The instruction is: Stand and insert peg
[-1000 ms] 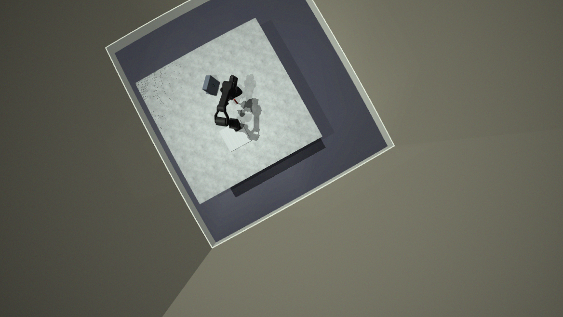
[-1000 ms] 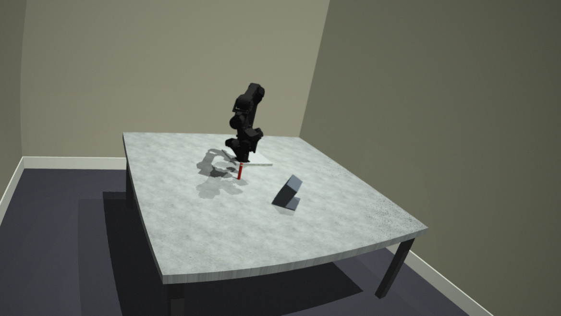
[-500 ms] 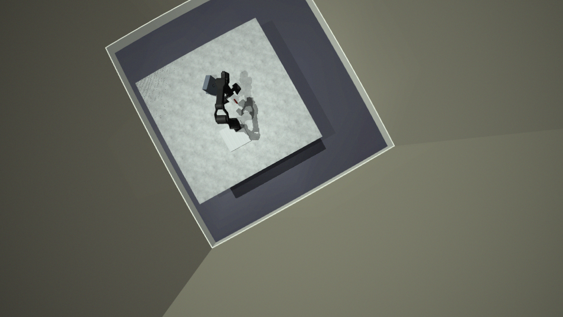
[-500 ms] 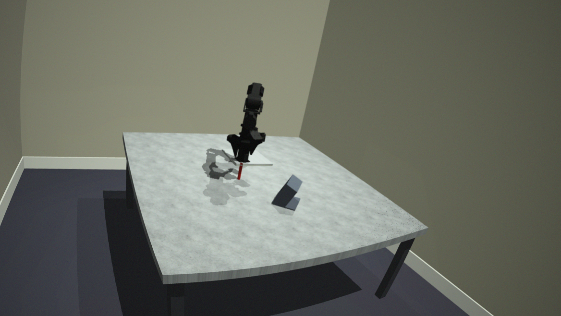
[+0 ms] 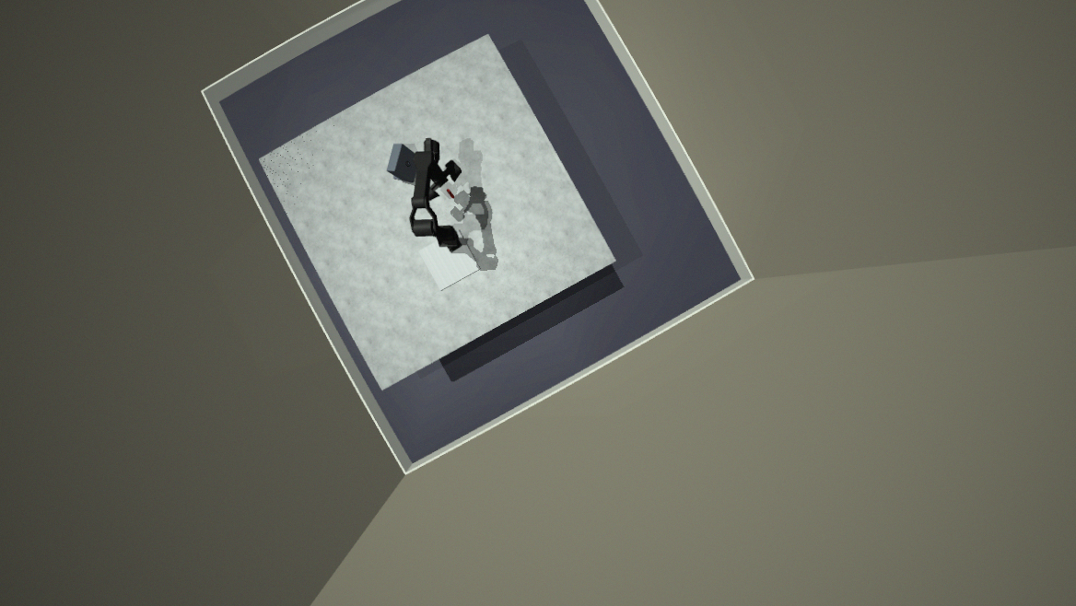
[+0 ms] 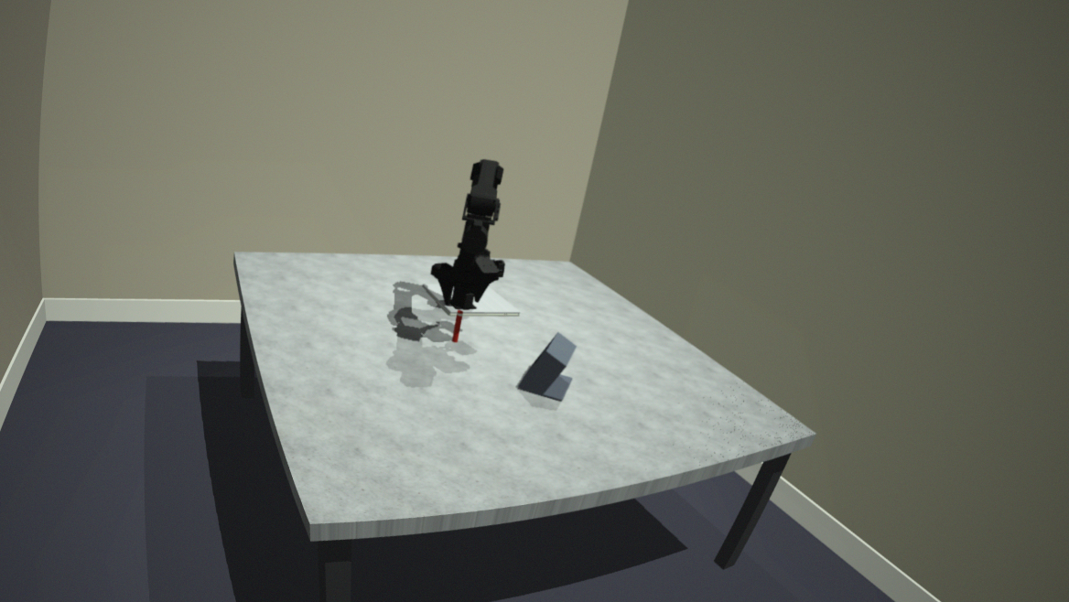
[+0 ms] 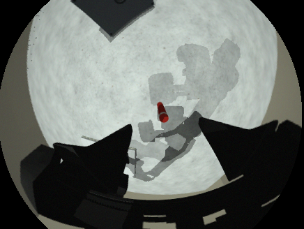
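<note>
The red peg (image 5: 450, 193) (image 6: 458, 327) (image 7: 162, 112) stands upright on the table (image 5: 527, 226) (image 6: 373, 448) (image 7: 87, 70). In the wrist view its thin pale band shows near the top end. My gripper (image 6: 461, 302) (image 7: 166, 123) is open and empty, above the peg. In the wrist view the peg's top lies between the two widely spread fingertips, with a gap on both sides. The grey sloped panel (image 5: 401, 161) (image 6: 545, 368) (image 7: 113, 19) stands apart from the peg. Its hole (image 5: 408, 163) (image 7: 120, 1) is cut off at the top edge of the wrist view and hidden in the exterior view.
A thin white plate (image 5: 450, 272) (image 6: 497, 303) lies under the arm's base, behind the peg in the exterior view. The arm's forearm (image 5: 422, 177) passes close beside the panel in the overhead view. Shadows of the arm fall on the table around the peg.
</note>
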Motion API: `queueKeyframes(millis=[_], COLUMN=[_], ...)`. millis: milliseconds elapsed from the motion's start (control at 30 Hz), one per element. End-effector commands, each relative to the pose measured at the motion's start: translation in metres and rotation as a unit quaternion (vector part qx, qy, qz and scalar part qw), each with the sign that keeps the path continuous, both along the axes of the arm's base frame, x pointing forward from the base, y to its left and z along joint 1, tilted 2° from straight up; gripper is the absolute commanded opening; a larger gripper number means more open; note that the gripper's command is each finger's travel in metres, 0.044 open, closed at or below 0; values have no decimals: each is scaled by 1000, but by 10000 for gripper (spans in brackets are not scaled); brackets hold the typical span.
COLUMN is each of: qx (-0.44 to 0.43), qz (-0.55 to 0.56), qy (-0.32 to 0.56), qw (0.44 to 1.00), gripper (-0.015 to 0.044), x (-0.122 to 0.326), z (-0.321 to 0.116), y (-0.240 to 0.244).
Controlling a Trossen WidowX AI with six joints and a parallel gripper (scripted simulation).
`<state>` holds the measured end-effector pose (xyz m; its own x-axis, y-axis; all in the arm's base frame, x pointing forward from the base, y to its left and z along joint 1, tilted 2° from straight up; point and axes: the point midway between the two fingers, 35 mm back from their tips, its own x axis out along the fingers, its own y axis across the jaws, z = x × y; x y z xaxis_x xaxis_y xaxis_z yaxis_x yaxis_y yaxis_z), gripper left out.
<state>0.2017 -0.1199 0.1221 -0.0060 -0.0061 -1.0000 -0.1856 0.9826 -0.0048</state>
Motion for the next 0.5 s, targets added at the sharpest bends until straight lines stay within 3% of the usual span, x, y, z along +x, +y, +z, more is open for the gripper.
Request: queueKeyframes(millis=[0, 467], qx=[-1, -1], qz=[1, 1], qy=[2, 2], qw=[1000, 1000], gripper=[440, 440], x=[-1, 0], z=[-6, -29], y=[0, -1])
